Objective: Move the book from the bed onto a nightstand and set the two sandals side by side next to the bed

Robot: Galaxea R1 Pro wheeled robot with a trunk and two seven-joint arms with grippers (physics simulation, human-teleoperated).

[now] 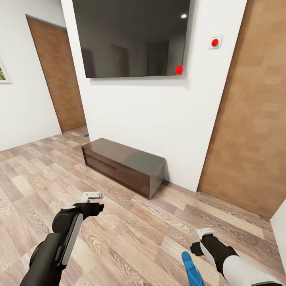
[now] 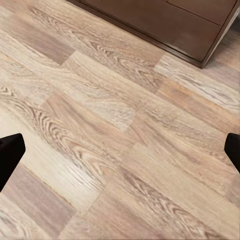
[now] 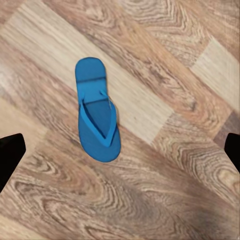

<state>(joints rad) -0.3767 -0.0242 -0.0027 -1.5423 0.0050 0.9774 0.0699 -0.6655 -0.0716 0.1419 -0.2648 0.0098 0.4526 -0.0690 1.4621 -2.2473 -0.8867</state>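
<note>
One bright blue sandal (image 3: 97,117) lies flat on the wood-plank floor, strap side up; in the head view this sandal (image 1: 192,270) sits at the bottom edge, just left of my right gripper (image 1: 203,238). In the right wrist view the right gripper (image 3: 120,152) hovers above it, open, with its dark fingertips (image 3: 10,155) far apart and nothing held. My left gripper (image 1: 94,201) is also open and empty over bare floor. A small blue shape (image 1: 86,135), perhaps the other sandal, peeks out past the wall corner. The book, bed and nightstands are out of view.
A long low dark TV bench (image 1: 123,165) stands against the white wall under a wall-mounted TV (image 1: 131,35). Wooden doors stand at the far left (image 1: 57,75) and right (image 1: 254,119). The bench corner (image 2: 175,25) is ahead of the left gripper (image 2: 120,150).
</note>
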